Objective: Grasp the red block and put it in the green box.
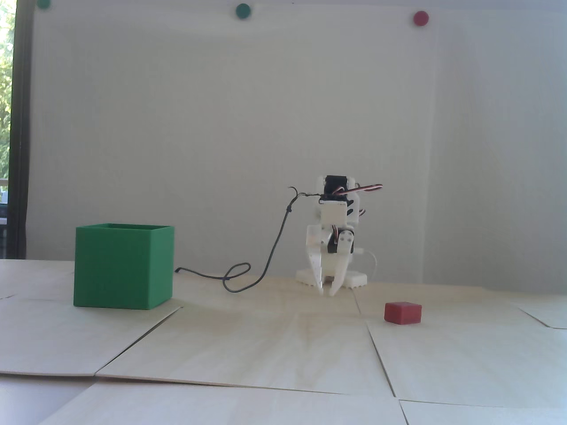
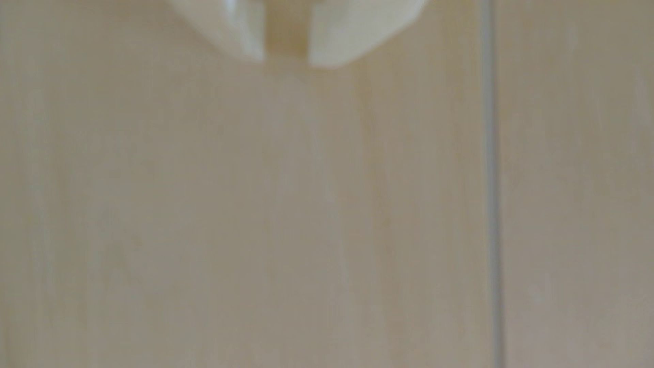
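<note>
red block (image 1: 402, 312) x1, green box (image 1: 123, 270) x1

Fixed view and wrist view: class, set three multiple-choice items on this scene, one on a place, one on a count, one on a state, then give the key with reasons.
1. In the fixed view, where is the red block relative to the gripper?
A. to its right on the table
B. inside the green box
C. between its fingers

2. How many round dots are on the wall?
A. one
B. three
C. five

3. What is the gripper's state?
A. shut on the block
B. holding the cable
C. slightly open and empty

Key: 1 A, the block lies on the wooden table, away from the green box. 2 B, two green dots and one red dot. 3 C, the wrist view shows a bare gap between the fingertips.
</note>
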